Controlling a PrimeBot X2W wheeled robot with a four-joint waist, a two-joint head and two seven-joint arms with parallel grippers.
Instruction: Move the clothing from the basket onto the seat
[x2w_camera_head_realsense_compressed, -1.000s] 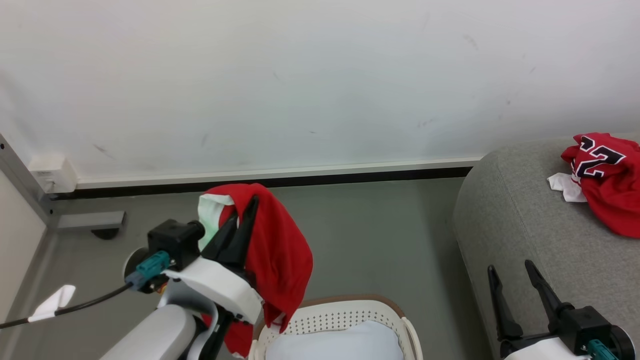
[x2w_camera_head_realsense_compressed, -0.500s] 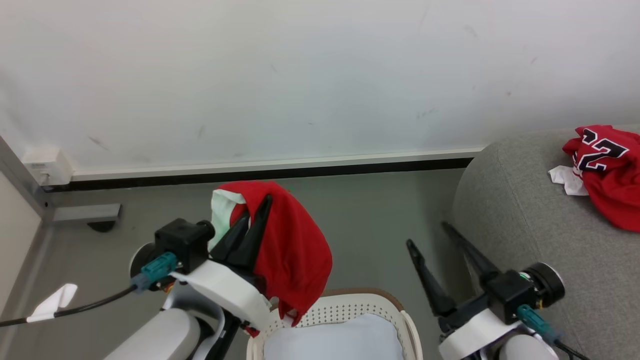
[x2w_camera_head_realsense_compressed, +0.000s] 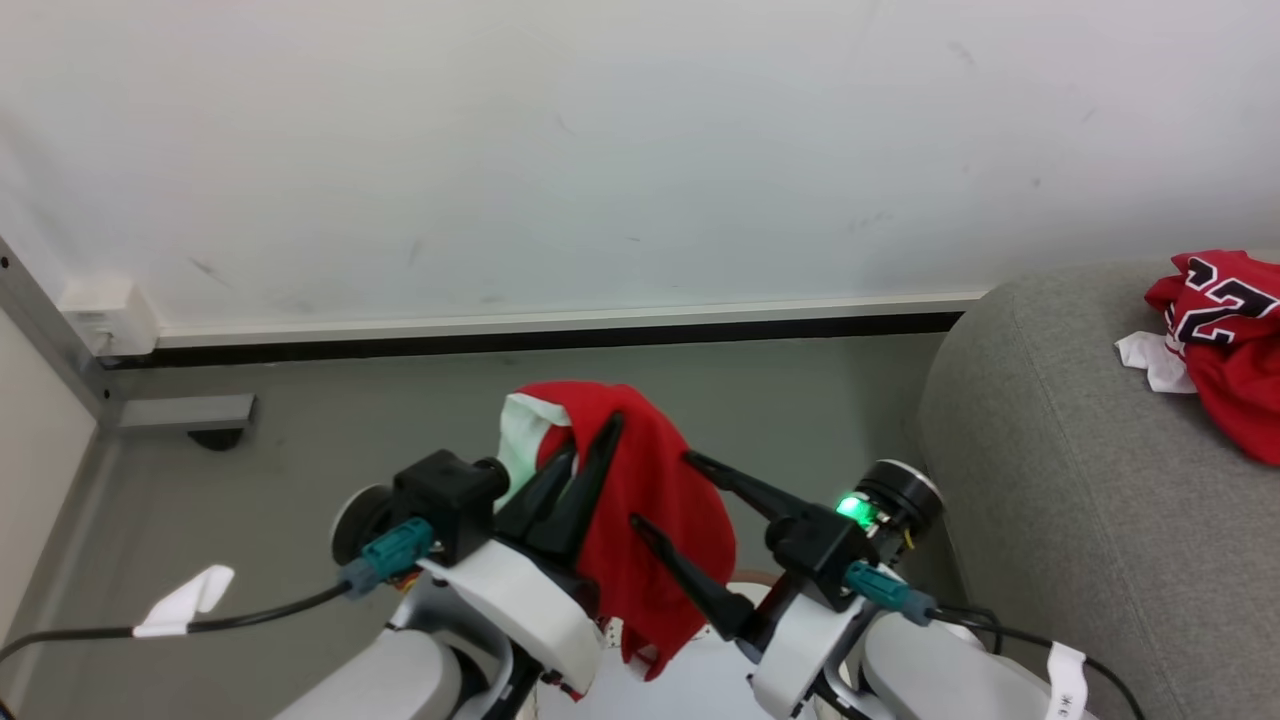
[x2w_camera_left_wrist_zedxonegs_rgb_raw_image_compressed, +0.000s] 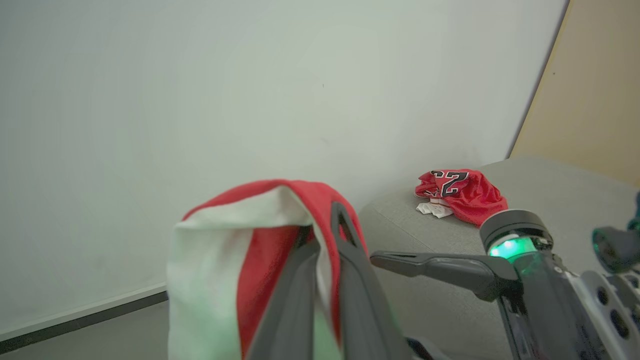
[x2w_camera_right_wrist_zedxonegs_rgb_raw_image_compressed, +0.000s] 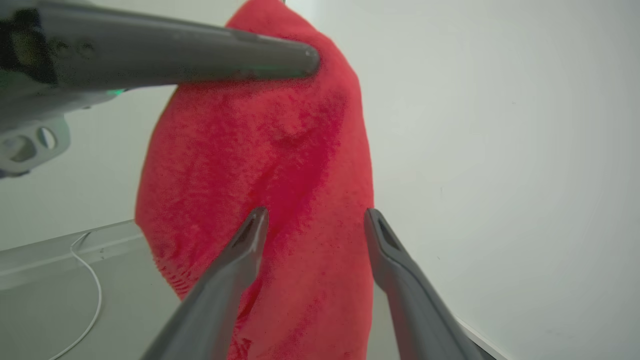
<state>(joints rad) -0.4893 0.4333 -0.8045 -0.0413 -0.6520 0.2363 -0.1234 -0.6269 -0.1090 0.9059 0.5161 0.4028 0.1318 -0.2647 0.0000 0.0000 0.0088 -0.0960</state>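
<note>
The left gripper (x2w_camera_head_realsense_compressed: 594, 436) has its two long dark fingers pinched close together on the red jersey (x2w_camera_head_realsense_compressed: 660, 520), so the thin cloth is held up in the air. The jersey folds over the finger tips like a little tent and then hangs down in soft, loose folds. It is red on the outside, with a wide white part (x2w_camera_head_realsense_compressed: 520, 445) on the side near the left wrist. In the right wrist view the red cloth looks a bit fuzzy. The right gripper (x2w_camera_head_realsense_compressed: 661, 488) is just beside it, with its pointy fingers spread wide and the hanging cloth in front of them. I cannot tell if those fingers touch the cloth. A small green light (x2w_camera_head_realsense_compressed: 850, 508) glows on the round right wrist. Under the jersey, a bit of the basket (x2w_camera_head_realsense_compressed: 612, 630) peeks out, white with tiny holes. The seat (x2w_camera_head_realsense_compressed: 1050, 450) is off to the right, big, grey and cloth-covered, with a round edge. A second red jersey (x2w_camera_head_realsense_compressed: 1225, 330) lies crumpled on it, showing black numbers with white edges.
</note>
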